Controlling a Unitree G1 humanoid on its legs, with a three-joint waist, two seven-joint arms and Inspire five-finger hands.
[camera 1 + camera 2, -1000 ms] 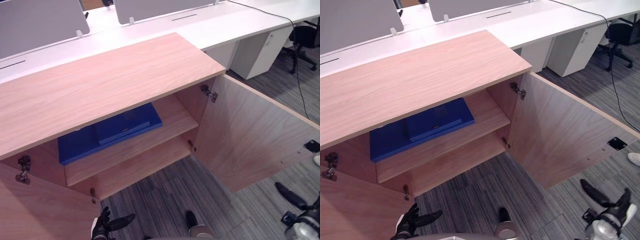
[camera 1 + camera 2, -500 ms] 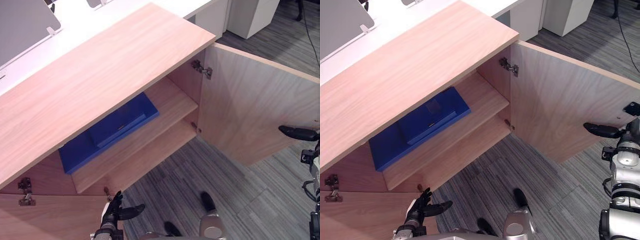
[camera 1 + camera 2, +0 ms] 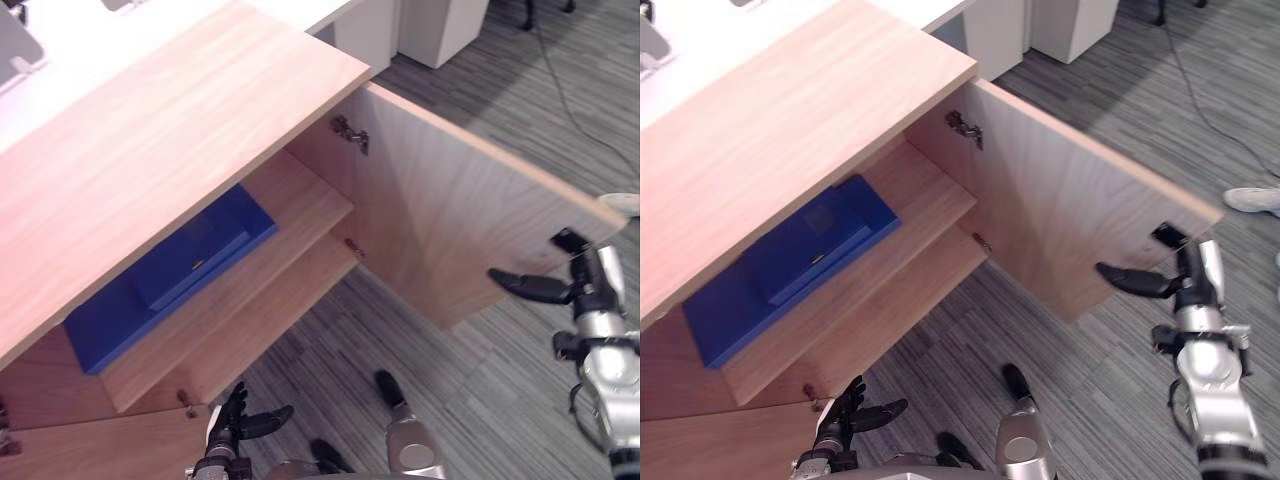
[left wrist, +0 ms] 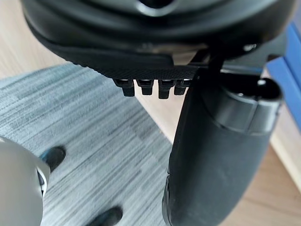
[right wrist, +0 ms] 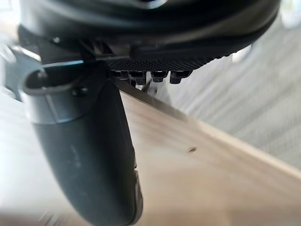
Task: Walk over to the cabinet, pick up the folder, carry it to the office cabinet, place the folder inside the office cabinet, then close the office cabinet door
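The blue folder [image 3: 160, 272] lies flat on the upper shelf inside the wooden office cabinet [image 3: 180, 130]. The cabinet's right door [image 3: 460, 225] stands wide open, swung out over the carpet. My right hand [image 3: 588, 285] is raised at the door's free outer edge, open, its thumb pointing along the door's inner face; the right wrist view has the door's wood [image 5: 211, 179] close behind the thumb. Low by the cabinet's lower left corner hangs my left hand [image 3: 232, 422], open and holding nothing. The cabinet's left door [image 3: 90, 450] is open too.
White desks with a white drawer unit [image 3: 440, 25] stand behind the cabinet. A person's shoe [image 3: 1252, 198] rests on the grey carpet beyond the open right door. Open carpet [image 3: 480, 380] stretches in front of the cabinet.
The camera has swung down and to the right. My right hand has risen from low at the right up to the free edge of the open door. The folder has stayed on the shelf.
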